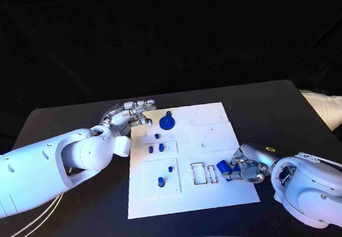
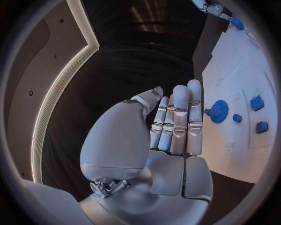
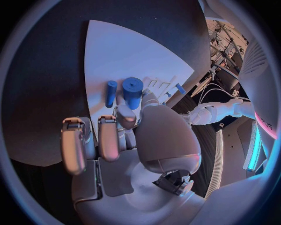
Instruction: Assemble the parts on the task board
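Two hands, yours: right hand (image 1: 246, 168) pinches a blue cylinder part (image 3: 133, 91) at the task board (image 1: 225, 197) edge, left hand (image 1: 129, 115) flat, fingers together, holding nothing.

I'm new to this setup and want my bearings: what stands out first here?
The white task board lies mid-table, with a blue gear near its far left corner. At its right edge the right hand holds blue parts in its fingers. The left hand hovers beside the gear, holding nothing.

Black table (image 1: 83, 214); white sack (image 1: 330, 109) at far right edge, off board.
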### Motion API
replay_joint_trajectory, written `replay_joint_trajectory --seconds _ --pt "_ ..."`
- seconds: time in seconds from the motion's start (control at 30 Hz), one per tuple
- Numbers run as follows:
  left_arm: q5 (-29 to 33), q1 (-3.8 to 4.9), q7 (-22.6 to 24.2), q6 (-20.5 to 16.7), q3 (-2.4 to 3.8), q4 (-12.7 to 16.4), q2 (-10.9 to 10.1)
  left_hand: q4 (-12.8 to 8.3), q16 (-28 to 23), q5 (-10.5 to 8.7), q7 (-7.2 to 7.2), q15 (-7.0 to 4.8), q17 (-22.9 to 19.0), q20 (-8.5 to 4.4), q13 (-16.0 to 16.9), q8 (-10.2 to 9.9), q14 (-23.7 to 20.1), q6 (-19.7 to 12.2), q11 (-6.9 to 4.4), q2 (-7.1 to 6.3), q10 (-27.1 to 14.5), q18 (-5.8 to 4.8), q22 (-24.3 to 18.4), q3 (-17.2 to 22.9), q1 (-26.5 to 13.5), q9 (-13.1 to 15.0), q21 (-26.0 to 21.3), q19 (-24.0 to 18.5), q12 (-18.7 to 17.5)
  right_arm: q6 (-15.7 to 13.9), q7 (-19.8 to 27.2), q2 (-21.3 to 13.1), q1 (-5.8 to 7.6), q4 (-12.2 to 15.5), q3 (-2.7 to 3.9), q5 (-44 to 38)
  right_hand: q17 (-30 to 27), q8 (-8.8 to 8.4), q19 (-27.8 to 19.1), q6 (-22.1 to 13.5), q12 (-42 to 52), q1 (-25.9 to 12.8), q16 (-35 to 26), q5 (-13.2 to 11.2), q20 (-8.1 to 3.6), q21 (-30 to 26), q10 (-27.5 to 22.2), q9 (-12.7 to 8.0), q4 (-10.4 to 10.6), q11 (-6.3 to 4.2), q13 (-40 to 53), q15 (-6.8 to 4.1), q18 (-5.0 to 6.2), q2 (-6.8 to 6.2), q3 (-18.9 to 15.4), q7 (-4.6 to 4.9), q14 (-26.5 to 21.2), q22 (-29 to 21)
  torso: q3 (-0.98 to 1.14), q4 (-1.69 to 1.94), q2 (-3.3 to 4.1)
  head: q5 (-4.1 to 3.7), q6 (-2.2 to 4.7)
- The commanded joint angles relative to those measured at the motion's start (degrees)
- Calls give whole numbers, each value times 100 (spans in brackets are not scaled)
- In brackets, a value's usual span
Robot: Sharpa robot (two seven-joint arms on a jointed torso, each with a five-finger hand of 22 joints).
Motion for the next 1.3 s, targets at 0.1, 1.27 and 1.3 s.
replay_joint_trajectory --seconds 0.1,1.27,1.3 --pt "-21 -1 27 117 5 16 3 4 16 34 -10 3 -6 0 -7 24 -20 -40 -7 33 -34 67 -5 -22 -28 -2 -17 31 18 198 -100 145 -58 -140 -3 -174 18 56 170 22 20 66 30 48 -33 24 -5 44 -8 -37 49 -21 -52 68 -44 -19 318 930 0 1 -2 19 -17" --pt "-25 -7 23 145 5 23 1 1 20 34 -9 4 -19 2 -7 28 -23 -43 -6 40 -43 67 -12 -31 -36 -2 -23 32 34 -604 49 385 -77 154 19 931 87 309 201 8 5 318 74 832 -75 55 57 430 13 -86 333 -63 -65 457 -165 -71 325 984 -14 9 -3 25 14" --pt "-25 -7 23 144 5 23 2 1 20 34 -9 4 -19 2 -7 28 -23 -43 -6 40 -43 67 -12 -31 -36 -2 -23 32 34 -560 43 414 -77 143 18 955 86 310 201 5 0 290 74 821 -74 55 59 438 14 -86 336 -63 -65 465 -181 -71 325 984 -13 5 -2 30 14"
